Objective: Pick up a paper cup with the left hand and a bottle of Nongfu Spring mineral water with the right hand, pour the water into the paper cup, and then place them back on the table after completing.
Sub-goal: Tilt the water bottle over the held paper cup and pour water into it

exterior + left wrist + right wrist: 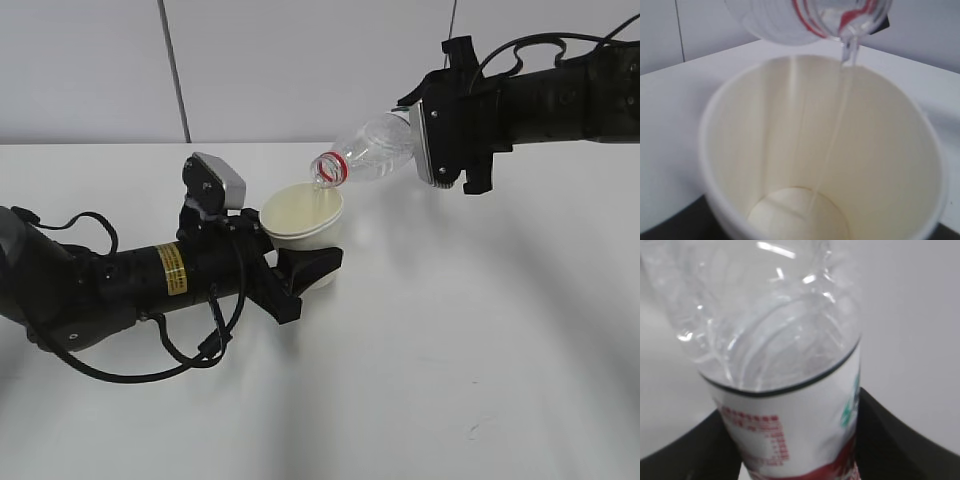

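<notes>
Bottle [375, 148] is tipped neck-down, long axis running from approx 2 o'clock (base, in right claw [440, 135]) to 8 o'clock (mouth), red neck ring right over the far rim of the paper cup [303, 224]. Right claw is clamped on the labelled body; right wrist view shows dark jaw edges hugging both sides of the label. Left claw [300, 268] grips the cup low on its wall, cup tilted toward that claw and, as far as I can tell, just off the counter [480, 350], w/ left arm lying at 9 o'clock of it. Thin stream of water [847, 55] drops from the mouth along the cup's inner wall; cup bottom looks barely wet. Judgement: pour is underway, early; mouth-over-rim alignment is what matters, since the mouth sits near the 12–1 o'clock edge, not the centre.
</notes>
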